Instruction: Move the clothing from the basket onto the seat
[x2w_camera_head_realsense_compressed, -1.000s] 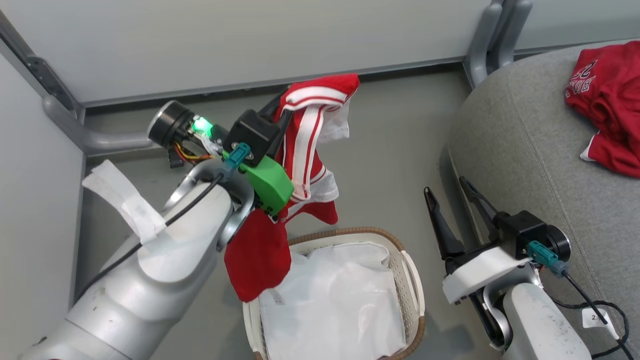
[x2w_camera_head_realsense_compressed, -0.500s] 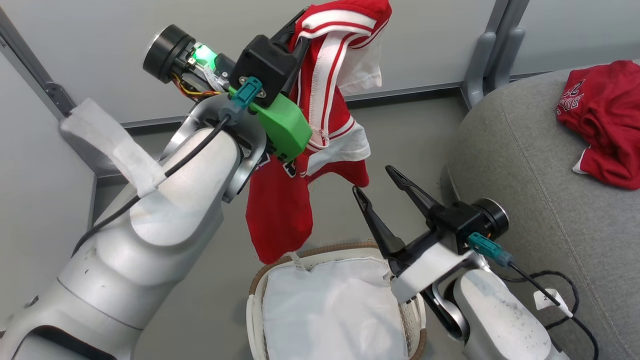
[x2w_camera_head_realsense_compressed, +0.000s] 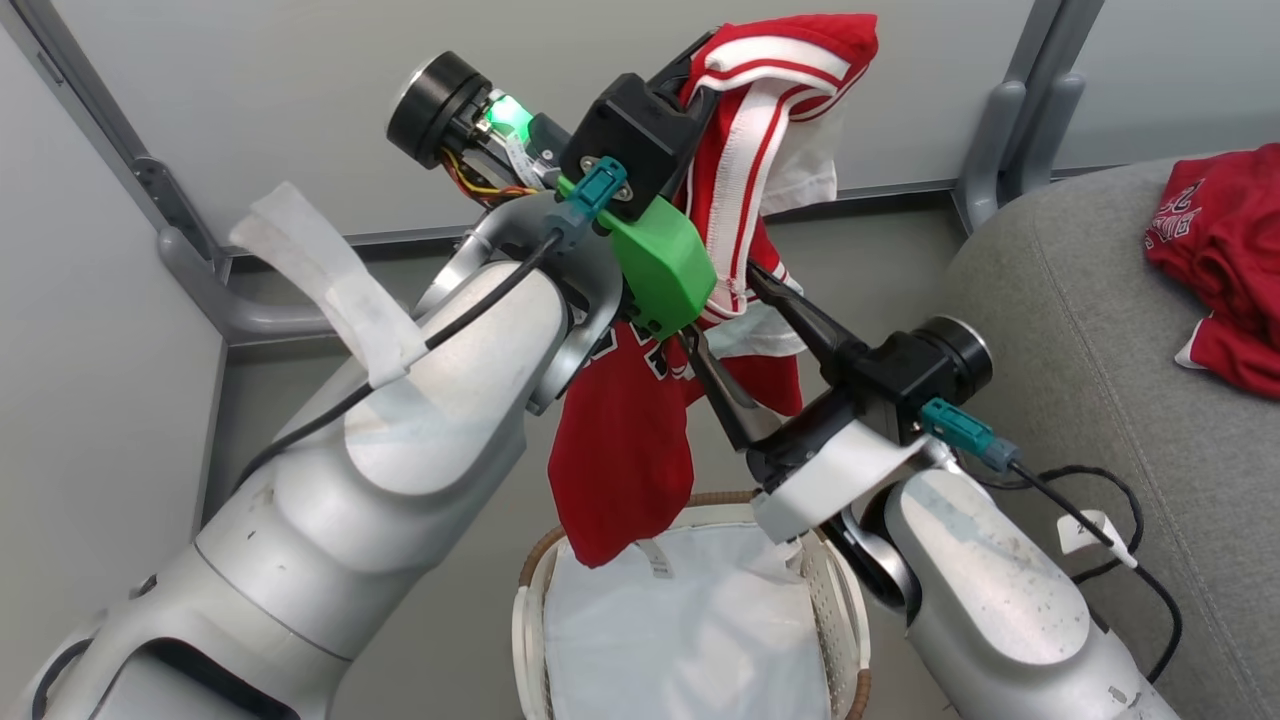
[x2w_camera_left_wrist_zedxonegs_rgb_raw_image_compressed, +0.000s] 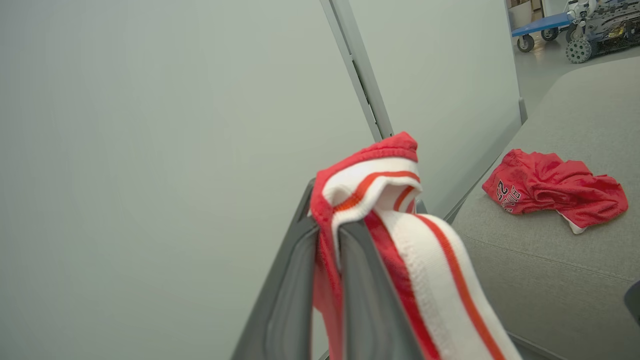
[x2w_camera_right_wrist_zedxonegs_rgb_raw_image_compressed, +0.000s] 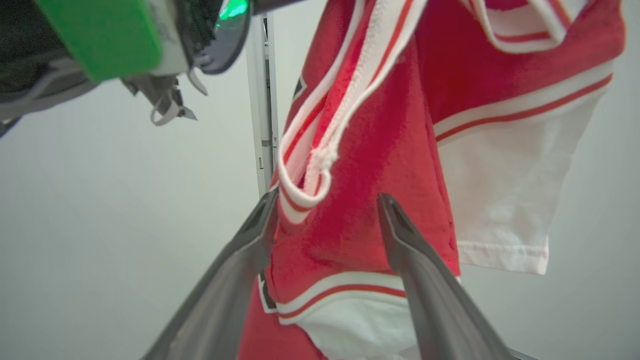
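Red clothing (x2w_camera_head_realsense_compressed: 625, 460), two pieces: hanging garment (x2w_camera_right_wrist_zedxonegs_rgb_raw_image_compressed: 390, 125) pinched by left gripper (x2w_camera_left_wrist_zedxonegs_rgb_raw_image_compressed: 327, 215), right gripper (x2w_camera_right_wrist_zedxonegs_rgb_raw_image_compressed: 328, 196) spread; crumpled garment (x2w_camera_head_realsense_compressed: 1220, 250) on seat (x2w_camera_head_realsense_compressed: 1080, 350).

The left tool (x2w_camera_left_wrist_zedxonegs_rgb_raw_image_compressed: 327, 227) pinched a red garment with white stripes (x2w_camera_left_wrist_zedxonegs_rgb_raw_image_compressed: 425, 255), its band draping toward 5 o'clock. At 3 o'clock a crumpled red jersey (x2w_camera_left_wrist_zedxonegs_rgb_raw_image_compressed: 550, 187) lay on the grey seat (x2w_camera_left_wrist_zedxonegs_rgb_raw_image_compressed: 550, 285).
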